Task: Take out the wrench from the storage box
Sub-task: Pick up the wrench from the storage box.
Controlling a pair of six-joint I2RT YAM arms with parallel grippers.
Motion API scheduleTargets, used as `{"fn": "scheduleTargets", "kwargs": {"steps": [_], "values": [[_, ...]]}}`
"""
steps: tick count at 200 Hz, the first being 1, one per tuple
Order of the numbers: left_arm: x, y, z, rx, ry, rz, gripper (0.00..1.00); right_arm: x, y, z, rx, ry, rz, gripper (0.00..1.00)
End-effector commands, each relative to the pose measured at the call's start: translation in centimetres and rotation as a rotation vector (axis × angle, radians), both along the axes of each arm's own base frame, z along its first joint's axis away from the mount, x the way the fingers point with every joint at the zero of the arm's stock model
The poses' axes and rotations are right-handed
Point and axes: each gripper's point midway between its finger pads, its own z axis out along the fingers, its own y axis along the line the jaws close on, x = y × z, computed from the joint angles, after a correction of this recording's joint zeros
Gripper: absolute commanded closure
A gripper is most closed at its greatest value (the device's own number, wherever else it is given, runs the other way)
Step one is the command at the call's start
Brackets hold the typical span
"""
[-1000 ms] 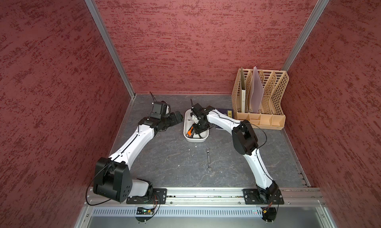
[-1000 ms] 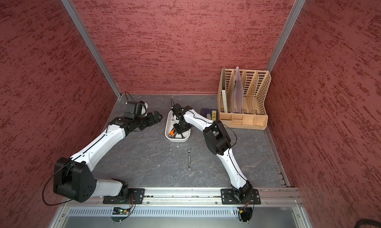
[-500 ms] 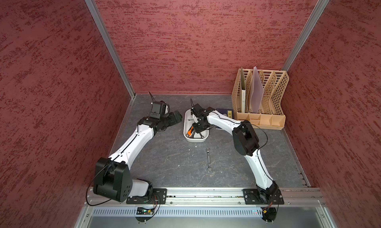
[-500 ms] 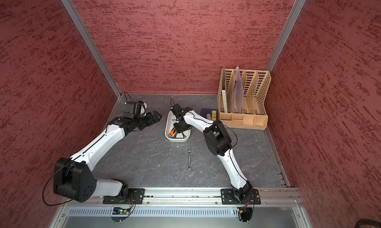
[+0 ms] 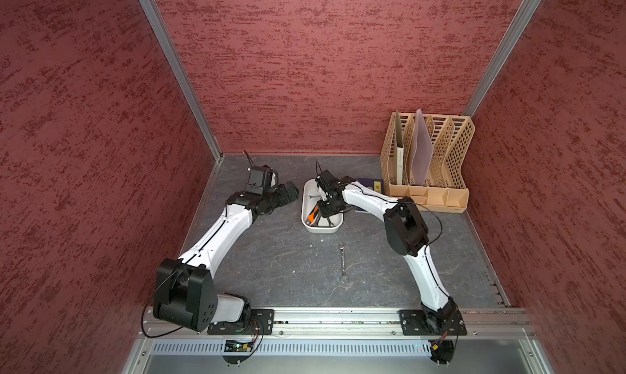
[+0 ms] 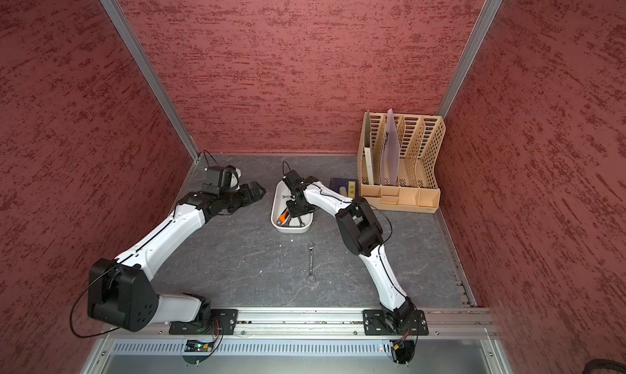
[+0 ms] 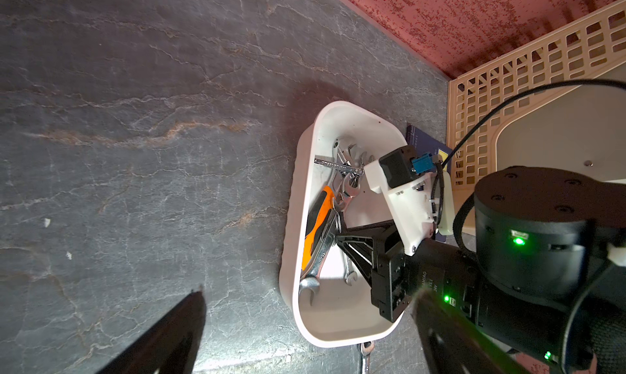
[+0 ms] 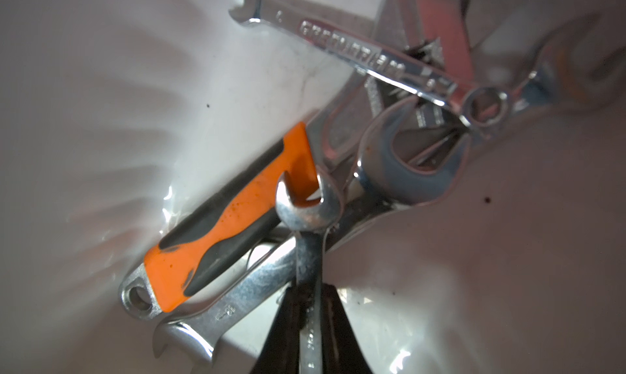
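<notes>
The storage box (image 5: 306,204) (image 6: 275,208) is a shallow white tray in mid-table, holding several silver wrenches and an orange-handled adjustable wrench (image 8: 220,226) (image 7: 316,226). My right gripper (image 8: 308,291) (image 5: 324,214) (image 6: 294,214) reaches down into the box. It is shut on the shaft of a small silver wrench (image 8: 306,206), whose open head lies over the orange handle. A larger wrench (image 8: 237,294) lies beneath it. My left gripper (image 5: 291,190) (image 6: 259,190) (image 7: 310,292) hovers open beside the box's left side, holding nothing.
One wrench (image 5: 343,262) (image 6: 311,262) lies on the grey table in front of the box. A tan lattice file rack (image 5: 428,159) stands at the back right, with a dark blue booklet (image 5: 371,184) beside it. Red walls enclose three sides.
My right gripper's jaws have closed onto the small wrench inside the box. Neither arm has visibly shifted.
</notes>
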Motion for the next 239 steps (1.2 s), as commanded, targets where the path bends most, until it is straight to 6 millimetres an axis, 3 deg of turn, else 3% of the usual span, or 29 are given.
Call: {"fn": "scheduleTargets", "kwargs": {"steps": [1,157,239], "values": [[0.2,0.3,0.7,-0.001,-0.034,0.005,0.0,0.9,0.3,2.5,0.07,-0.039,-0.034,1.0],[0.2,0.4,0.8,-0.003,-0.036,0.008,0.0,2.7,1.2,7.2,0.203,-0.076,-0.071,1.0],[0.1,0.6,1.2,-0.001,-0.049,0.014,0.0,2.8,-0.7,13.9,0.226,-0.187,-0.101,1.0]]}}
